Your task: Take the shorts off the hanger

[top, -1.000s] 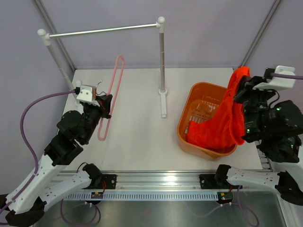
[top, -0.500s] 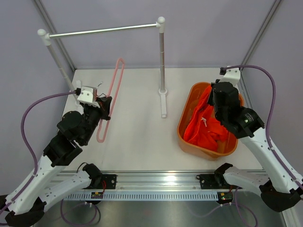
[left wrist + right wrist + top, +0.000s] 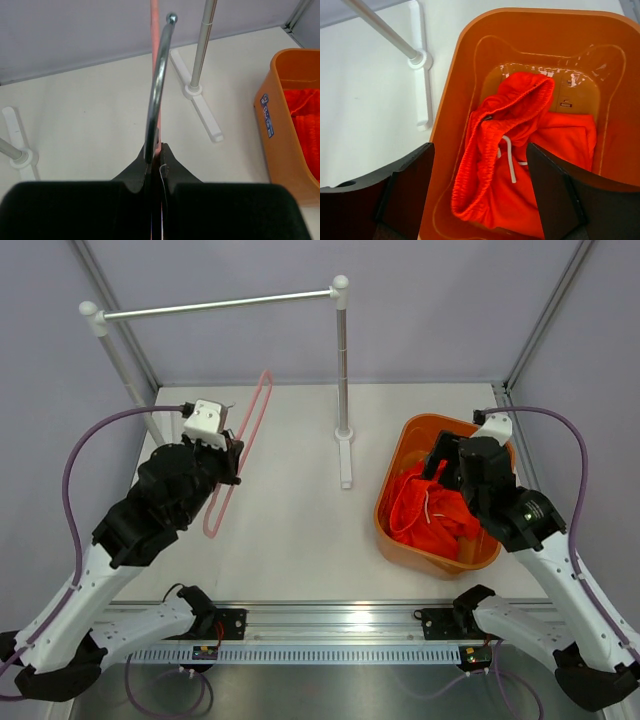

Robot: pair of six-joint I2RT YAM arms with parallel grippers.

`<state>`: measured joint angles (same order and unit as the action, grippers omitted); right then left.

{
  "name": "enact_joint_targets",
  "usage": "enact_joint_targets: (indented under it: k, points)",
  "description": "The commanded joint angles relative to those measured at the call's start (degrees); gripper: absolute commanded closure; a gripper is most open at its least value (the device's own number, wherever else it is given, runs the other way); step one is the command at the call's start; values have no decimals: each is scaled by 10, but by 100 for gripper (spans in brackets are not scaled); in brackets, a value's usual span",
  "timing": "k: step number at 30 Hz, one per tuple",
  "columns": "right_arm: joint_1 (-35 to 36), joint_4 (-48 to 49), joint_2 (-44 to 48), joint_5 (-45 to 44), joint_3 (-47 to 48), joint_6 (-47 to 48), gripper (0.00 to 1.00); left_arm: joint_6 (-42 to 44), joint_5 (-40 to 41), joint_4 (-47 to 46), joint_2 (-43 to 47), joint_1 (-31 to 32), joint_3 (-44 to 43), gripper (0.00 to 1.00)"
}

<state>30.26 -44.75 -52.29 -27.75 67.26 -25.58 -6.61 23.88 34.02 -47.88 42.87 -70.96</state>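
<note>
The shorts [image 3: 432, 512] lie crumpled inside the orange basket [image 3: 395, 475] on the right of the tabletop [image 3: 300, 530], well apart from the hanger [image 3: 255, 405]. In the right wrist view the waistband is bunched up toward the basket's left wall and 1 white drawstring [image 3: 510, 160] trails over the fabric.

The right end effector [image 3: 445, 455] hovers over the basket with its 2 fingers spread wide. Nothing is between them, and the shorts sit below the gap.

The left end effector [image 3: 230, 450] is closed tight on the hanger at the base of its silver hook [image 3: 157, 85]. In the left wrist view the hook rises straight out of the pinched fingertips, with the pink frame just behind it. From above, the hanger's pale-pink loop runs on a slant from beside the left arm toward the back of the tabletop, with no cloth on it. Whether its near end touches the tabletop is not clear.

The clothes rail [image 3: 215, 306] stands at the back, and the hanger is not on it. Its right post foot [image 3: 345, 455] sits between the hanger and the basket.
</note>
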Motion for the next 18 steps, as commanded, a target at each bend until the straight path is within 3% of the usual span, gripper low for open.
enact_joint_targets:
  k: [1,4,11,18]
  points:
    - [-4,-10,26,39,28,-16,16,-9,-22,39,-25,-3,-71,100]
    - [-4,-14,34,60,36,-12,15,-11,-33,68,-73,-18,-111,100]
    - [-4,-2,48,124,30,-5,14,-51,-166,67,-167,-137,-204,100]
    - [-4,36,47,188,14,-10,14,-59,-128,47,-288,-150,-331,100]
